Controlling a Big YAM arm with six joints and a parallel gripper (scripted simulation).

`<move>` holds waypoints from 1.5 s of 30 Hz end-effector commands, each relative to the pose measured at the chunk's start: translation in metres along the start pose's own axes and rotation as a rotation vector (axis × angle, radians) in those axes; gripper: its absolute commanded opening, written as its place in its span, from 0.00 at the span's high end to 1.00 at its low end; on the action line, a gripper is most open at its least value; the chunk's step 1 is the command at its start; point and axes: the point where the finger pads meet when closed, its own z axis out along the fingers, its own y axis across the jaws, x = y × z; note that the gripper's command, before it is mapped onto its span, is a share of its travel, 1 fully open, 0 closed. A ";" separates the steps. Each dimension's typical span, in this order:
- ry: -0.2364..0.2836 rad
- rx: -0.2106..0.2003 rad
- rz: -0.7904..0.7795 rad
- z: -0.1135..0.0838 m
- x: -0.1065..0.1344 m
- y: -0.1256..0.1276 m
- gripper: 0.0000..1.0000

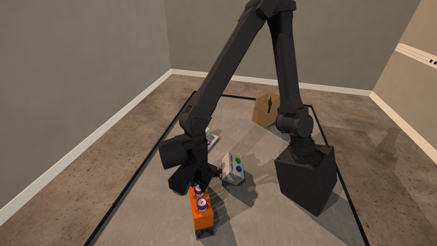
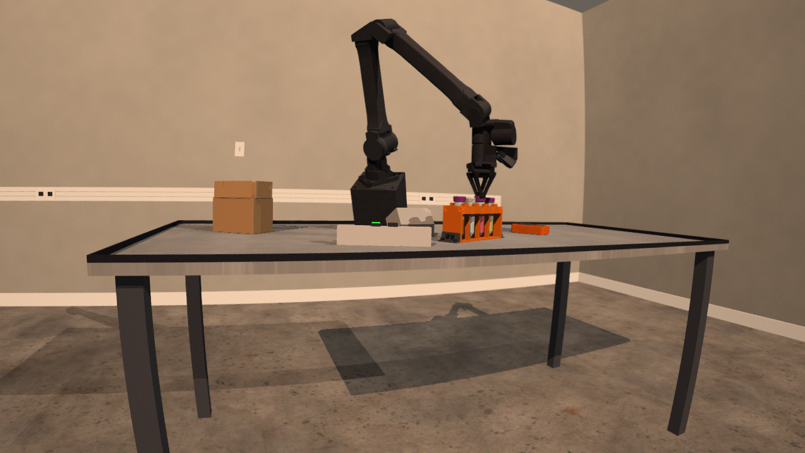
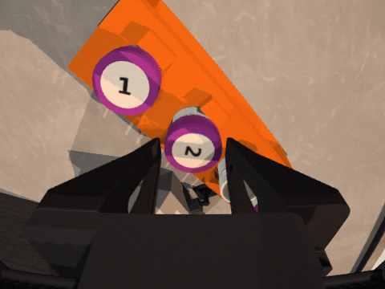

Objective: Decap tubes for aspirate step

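Two purple caps, cap 1 [image 1: 201, 203] [image 3: 127, 80] and cap 2 [image 1: 198, 190] [image 3: 193, 144], sat on their tubes in the orange decapping station [image 1: 203, 220] [image 2: 453, 223] [image 3: 176, 52]; the gripper [image 1: 200, 186] [image 2: 480, 194] [image 3: 192, 146] stood partly open around cap 2, holding nothing, a gap on either side, while the green lamp [image 2: 375, 223] glowed on the cap tray [image 1: 213, 142] [image 2: 383, 236]

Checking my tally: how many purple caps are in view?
4: cap 1, cap 2 and cap 4 on the orange station, one on the white tray. The arm may hide others there.
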 end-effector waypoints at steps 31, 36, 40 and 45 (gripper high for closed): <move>-0.003 0.003 0.285 0.009 -0.003 -0.006 0.51; 0.002 0.000 0.286 0.013 -0.001 -0.005 0.51; -0.002 0.002 0.286 0.013 -0.002 -0.007 0.51; 0.001 0.000 0.284 0.014 -0.001 -0.004 0.51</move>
